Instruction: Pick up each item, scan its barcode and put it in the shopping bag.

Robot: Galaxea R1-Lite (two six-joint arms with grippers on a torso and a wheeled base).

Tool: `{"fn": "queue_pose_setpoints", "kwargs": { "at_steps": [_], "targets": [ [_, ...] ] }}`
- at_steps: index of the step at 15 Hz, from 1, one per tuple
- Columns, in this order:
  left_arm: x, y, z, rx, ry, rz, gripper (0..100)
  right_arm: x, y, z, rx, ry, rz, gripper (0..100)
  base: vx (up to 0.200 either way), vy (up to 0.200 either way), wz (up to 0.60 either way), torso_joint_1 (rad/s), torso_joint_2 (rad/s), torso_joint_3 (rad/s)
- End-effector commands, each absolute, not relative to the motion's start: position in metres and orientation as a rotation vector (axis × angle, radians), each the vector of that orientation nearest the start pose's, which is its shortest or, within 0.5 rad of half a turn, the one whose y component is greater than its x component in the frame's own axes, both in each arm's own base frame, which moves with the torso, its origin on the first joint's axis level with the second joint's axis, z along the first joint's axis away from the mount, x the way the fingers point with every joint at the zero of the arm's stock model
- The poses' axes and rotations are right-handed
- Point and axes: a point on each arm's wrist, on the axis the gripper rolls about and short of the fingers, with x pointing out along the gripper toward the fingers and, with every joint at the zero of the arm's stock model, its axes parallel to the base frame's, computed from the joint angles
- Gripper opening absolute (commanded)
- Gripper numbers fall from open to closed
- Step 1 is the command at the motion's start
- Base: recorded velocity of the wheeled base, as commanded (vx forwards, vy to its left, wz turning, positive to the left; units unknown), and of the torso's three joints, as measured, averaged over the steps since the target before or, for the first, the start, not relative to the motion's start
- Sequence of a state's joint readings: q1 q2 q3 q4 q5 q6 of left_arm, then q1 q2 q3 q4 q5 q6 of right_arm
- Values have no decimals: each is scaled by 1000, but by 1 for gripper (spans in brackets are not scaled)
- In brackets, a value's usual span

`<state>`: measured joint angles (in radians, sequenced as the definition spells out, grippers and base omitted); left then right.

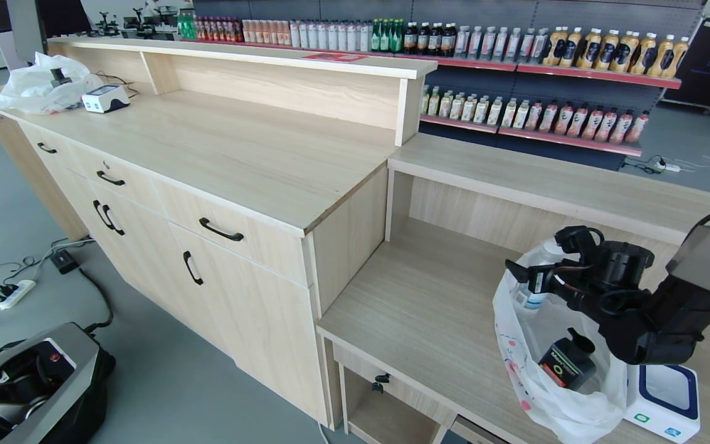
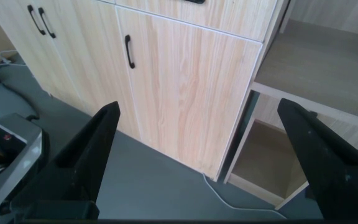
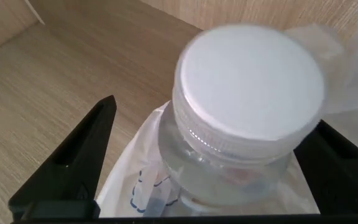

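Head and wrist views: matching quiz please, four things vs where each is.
1. clear bottle
2. black bottle
3. scanner
4. left gripper

a. on the counter beside the bag
b. open, facing a cabinet door
c. low inside the bag
d. between the right gripper's fingers

Pairs: 1-d, 2-c, 3-a, 4-b

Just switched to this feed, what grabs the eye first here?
A clear, white-capped bottle sits between the spread fingers of the right pincer, at the mouth of the white shopping bag on the low desk. A black bottle already lies inside, and long shelves of drinks run along the back.
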<state>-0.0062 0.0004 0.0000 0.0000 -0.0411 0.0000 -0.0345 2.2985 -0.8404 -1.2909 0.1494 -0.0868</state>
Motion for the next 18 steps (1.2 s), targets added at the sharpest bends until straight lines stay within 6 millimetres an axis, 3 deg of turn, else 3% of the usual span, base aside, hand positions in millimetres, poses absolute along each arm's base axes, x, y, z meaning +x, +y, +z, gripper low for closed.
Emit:
{"fn": "queue_pose_setpoints", "kwargs": {
  "at_steps": [1, 3, 5, 9, 10, 11, 15, 18],
  "targets": [
    [-23, -1, 76, 0, 2, -48, 100, 384, -8, 86, -96, 89, 160, 100, 0, 0, 0, 0, 0, 0],
    [-23, -1, 76, 0, 2, -48, 100, 369, -7, 118, -139, 88, 170, 100, 0, 0, 0, 0, 0, 0],
    [-23, -1, 76, 0, 2, -48, 100, 337, -10, 148, -185, 90, 160, 100, 0, 0, 0, 0, 0, 0],
    [-23, -1, 76, 0, 2, -48, 100, 258, -12, 177, -208, 92, 134, 100, 0, 0, 0, 0, 0, 0],
    [-23, -1, 76, 0, 2, -48, 100, 245, -17, 186, -215, 82, 111, 100, 0, 0, 0, 0, 0, 0],
    [-23, -1, 76, 0, 2, -48, 100, 219, -29, 201, -234, 80, 44, 100, 0, 0, 0, 0, 0, 0],
    [-23, -1, 76, 0, 2, -48, 100, 143, -59, 225, -347, 119, -200, 100, 0, 0, -600, -2, 0, 8],
    [-23, -1, 76, 0, 2, -48, 100, 118, -78, 217, -307, 231, -384, 100, 0, 0, -600, 7, 4, 2]
  ]
}}
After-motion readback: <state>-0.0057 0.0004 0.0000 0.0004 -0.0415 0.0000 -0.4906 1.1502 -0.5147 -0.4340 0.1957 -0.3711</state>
